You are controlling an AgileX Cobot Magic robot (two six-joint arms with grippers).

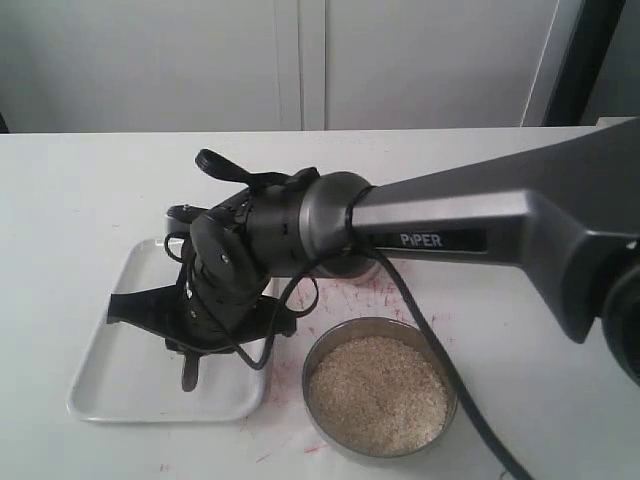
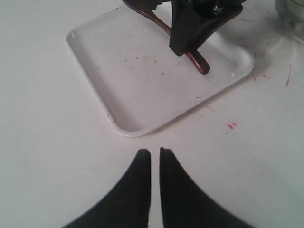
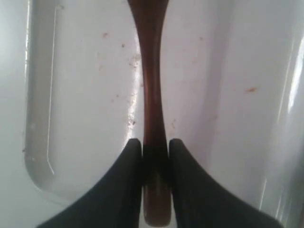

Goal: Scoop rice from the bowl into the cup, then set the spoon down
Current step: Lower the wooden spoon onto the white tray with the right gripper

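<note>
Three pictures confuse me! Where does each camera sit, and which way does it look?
Exterior view: off the arms, looking down at the white rectangular tray and wide steel bowl of off-white rice; the right arm shows.
Left wrist view: on the left arm, looking over the table at the tray; slightly open left gripper shows.
Right wrist view: on the right arm, looking down into the tray; the right gripper clamps the dark reddish-brown wooden spoon.
Both wrist views share spoon and tray.
</note>
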